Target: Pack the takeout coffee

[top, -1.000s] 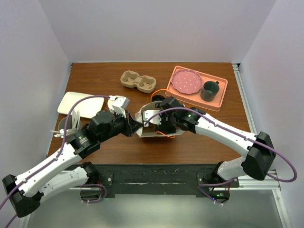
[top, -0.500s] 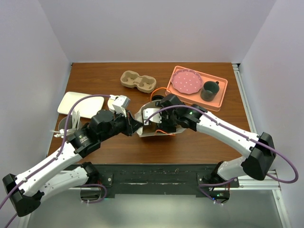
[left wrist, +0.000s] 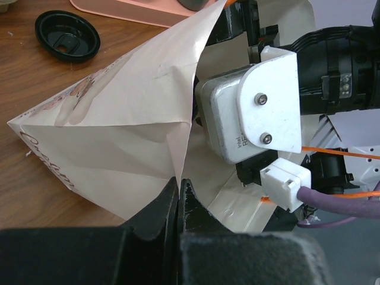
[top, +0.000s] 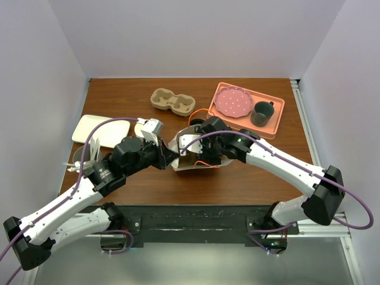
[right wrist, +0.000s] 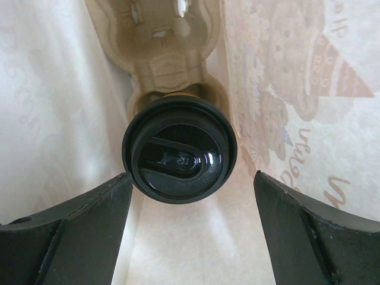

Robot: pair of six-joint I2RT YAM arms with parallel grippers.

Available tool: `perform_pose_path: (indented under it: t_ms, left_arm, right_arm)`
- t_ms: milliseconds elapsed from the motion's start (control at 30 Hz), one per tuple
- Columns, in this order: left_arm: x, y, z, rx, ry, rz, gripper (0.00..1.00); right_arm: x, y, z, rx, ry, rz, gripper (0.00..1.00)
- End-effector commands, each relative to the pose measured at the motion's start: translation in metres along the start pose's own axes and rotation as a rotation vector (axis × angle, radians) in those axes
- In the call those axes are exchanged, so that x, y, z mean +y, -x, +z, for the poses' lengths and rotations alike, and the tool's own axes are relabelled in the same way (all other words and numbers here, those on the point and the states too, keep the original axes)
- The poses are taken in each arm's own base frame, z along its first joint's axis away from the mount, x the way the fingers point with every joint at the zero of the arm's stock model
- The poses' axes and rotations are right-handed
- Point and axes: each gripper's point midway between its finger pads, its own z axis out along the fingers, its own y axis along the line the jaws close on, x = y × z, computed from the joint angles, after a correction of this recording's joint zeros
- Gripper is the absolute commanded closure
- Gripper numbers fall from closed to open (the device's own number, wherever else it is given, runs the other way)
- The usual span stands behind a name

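The right gripper (right wrist: 193, 177) is hanging inside the paper bag (left wrist: 119, 119) with its jaws spread wide, one finger on each side of the takeout coffee (right wrist: 178, 157) and neither touching it. The cup is standing upright under its black lid in what looks like the near well of a pulp carrier (right wrist: 166, 53) already lying in the bag. The left gripper (left wrist: 180, 193) is pinching the bag's upper rim, jaws clenched on the paper, and is propping the mouth open. Over the last second the right wrist has been drawing slightly toward the far side of the desk (top: 119, 95) and the bag's mouth has been changing shape around it; in the last half second almost nothing is moving. Judging from this, the coffee is already released and packed, and the arm is beginning to back out. Room is tight: the bag's printed wall is crowding the right finger and the plain wall is crowding the left, so a straight retreat along the bag's axis looks safest to avoid snagging the paper or tipping the cup. Outside, a loose black lid (left wrist: 66, 35) is lying just beside the bag, the pink tray (top: 270, 119) is sitting close behind it, and a second carrier (top: 172, 101) is resting farther back, leaving bare desk mostly at the front right.
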Motion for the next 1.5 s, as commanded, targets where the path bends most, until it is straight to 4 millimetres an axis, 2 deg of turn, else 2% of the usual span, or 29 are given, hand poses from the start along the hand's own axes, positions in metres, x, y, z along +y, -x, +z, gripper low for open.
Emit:
perform_pose_path:
  t_ms: [0,367,667,1033,1233,1467]
  left_arm:
    - [-0.02,0.028,-0.006,-0.071,-0.059,0.0,1.0]
    - [-0.022,0.03,-0.006,-0.071,-0.059,0.001,1.0]
    - [-0.022,0.032,-0.006,-0.073,-0.052,0.002,0.91]
    - [-0.02,0.035,-0.006,-0.084,-0.041,-0.001,0.81]
    - [-0.022,0.04,-0.008,-0.097,-0.04,0.004,0.79]
    - [-0.021,0.043,-0.008,-0.101,-0.027,0.017,0.75]
  right_arm:
    - [-0.018,0.013,-0.016,-0.041,-0.043,0.024,0.14]
    - [-0.031,0.015,-0.022,-0.045,-0.085,0.047,0.14]
    - [-0.049,0.019,-0.027,-0.053,-0.143,0.057,0.13]
    - [-0.051,0.022,-0.031,-0.065,-0.142,0.056,0.15]
    - [-0.055,0.025,-0.034,-0.072,-0.15,0.054,0.19]
    - [-0.064,0.032,-0.036,-0.084,-0.168,0.05,0.31]
